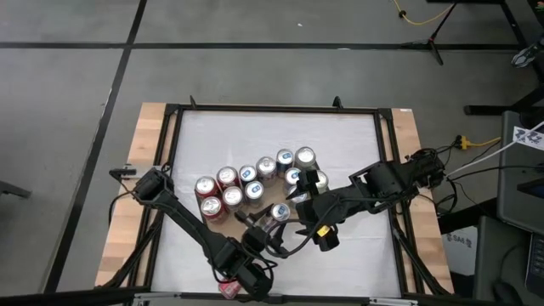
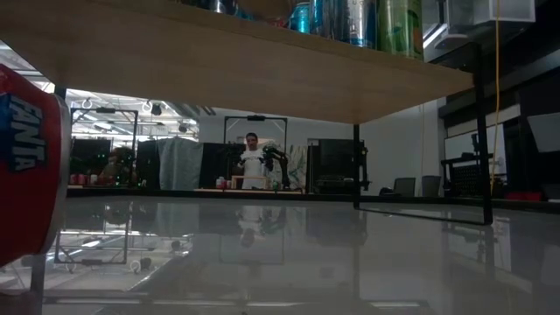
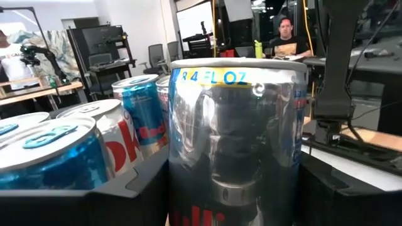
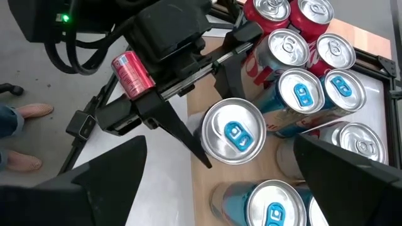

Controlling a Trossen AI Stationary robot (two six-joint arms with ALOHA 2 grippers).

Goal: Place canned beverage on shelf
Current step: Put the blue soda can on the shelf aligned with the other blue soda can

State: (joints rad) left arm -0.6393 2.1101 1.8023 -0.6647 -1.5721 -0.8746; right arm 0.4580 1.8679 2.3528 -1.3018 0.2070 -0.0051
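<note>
Can (image 3: 235,144) fills your left wrist view, silver with a blue tab, standing upright between the left gripper's (image 4: 207,110) two dark fingers. In your right wrist view those fingers sit along either side of the can (image 4: 233,132); whether they press it or have just let go you cannot tell. The can stands on the shelf (image 1: 153,136), at the near end of the cluster, just beside the other cans (image 1: 246,183), red ones and blue-and-silver ones, that line up across the board.

Above that can hangs your right gripper (image 1: 299,206), jaws spread wide and holding nothing, its fingers framing the can from overhead.

Lower down, off the shelf, a red Fanta can (image 2: 26,166) lies on its side on the white tabletop (image 2: 289,254), close to the low camera; the same can (image 4: 132,74) shows on the white surface by the left arm.

Farther back in the room, a person (image 2: 252,162) stands by another rig, and a seated person (image 3: 287,37) shows behind the cans.
</note>
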